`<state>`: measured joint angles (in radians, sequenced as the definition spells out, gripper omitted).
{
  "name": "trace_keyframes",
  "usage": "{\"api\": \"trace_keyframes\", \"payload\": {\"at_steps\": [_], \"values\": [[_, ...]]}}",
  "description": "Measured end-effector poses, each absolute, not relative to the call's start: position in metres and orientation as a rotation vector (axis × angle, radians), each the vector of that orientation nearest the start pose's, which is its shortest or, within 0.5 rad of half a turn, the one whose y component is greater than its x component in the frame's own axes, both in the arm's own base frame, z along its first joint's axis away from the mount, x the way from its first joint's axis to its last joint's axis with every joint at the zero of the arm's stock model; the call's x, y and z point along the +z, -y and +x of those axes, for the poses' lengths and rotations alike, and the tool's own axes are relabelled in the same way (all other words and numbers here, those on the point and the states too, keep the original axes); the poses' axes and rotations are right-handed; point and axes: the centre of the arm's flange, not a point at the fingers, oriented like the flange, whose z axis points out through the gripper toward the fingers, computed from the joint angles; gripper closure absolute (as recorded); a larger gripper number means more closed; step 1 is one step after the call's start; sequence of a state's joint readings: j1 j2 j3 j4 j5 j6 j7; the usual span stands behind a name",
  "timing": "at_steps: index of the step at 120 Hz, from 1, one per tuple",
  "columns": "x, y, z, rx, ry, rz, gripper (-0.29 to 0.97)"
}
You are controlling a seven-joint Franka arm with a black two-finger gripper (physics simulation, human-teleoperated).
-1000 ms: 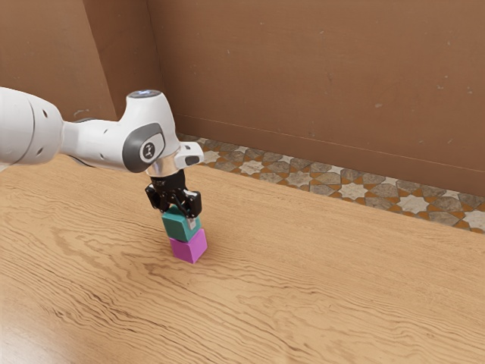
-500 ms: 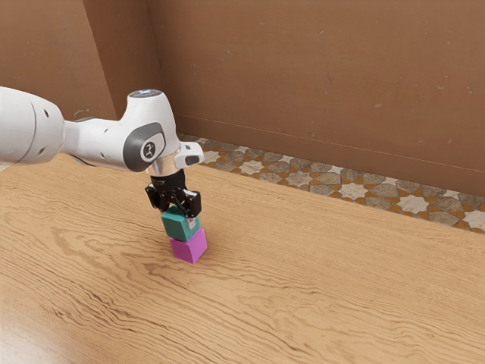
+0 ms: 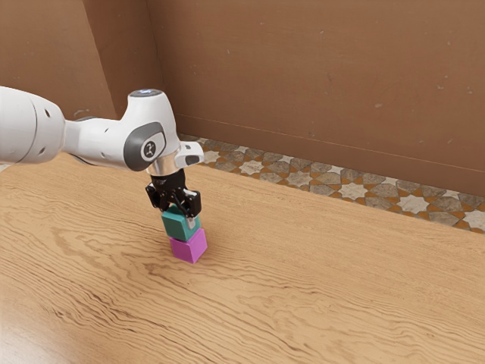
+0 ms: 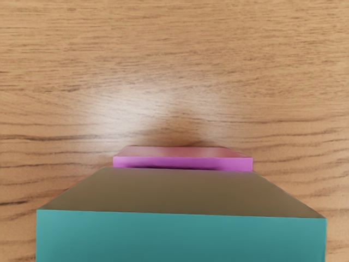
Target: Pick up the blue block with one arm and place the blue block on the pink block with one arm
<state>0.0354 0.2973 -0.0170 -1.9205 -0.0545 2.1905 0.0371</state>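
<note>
Your gripper (image 3: 180,211) is clamped on the blue block (image 3: 180,227), which hangs right under it. The block sits flush on the pink block (image 3: 189,247) directly below, on the wooden table (image 3: 318,288). This looks like the placing step. Next, you let go and lift straight up without nudging the stack.

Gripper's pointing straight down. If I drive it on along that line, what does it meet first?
The blue block, right under the gripper. It looks seated on the pink block, so going down would probably press the stack into the table.
</note>
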Motion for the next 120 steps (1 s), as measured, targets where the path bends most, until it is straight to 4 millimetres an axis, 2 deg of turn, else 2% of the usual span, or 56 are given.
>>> {"api": "trace_keyframes", "payload": {"at_steps": [6,32,60,62,66,69,72,75,78,81,90,120], "values": [[0.336,-0.01,0.613,0.042,0.022,-3.191,0.29],[0.336,-0.009,0.613,0.039,0.017,-3.196,0.11],[0.341,-0.009,0.612,0.027,0.011,-3.197,0.04],[0.345,-0.009,0.612,0.018,0.011,-3.196,0.04],[0.371,-0.01,0.614,-0.039,0.01,-3.195,0.03],[0.399,-0.01,0.615,-0.098,0.008,-3.193,0.03],[0.443,-0.012,0.615,-0.189,0.007,-3.188,0.02],[0.476,-0.014,0.613,-0.25,0.009,-3.182,0.02],[0.498,-0.017,0.609,-0.28,0.015,-3.179,0.02],[0.51,-0.02,0.606,-0.286,0.02,-3.178,0.02],[0.523,-0.025,0.6,-0.257,0.03,-3.18,0.01],[0.529,-0.022,0.587,-0.128,-0.011,-3.151,0.0]]}}
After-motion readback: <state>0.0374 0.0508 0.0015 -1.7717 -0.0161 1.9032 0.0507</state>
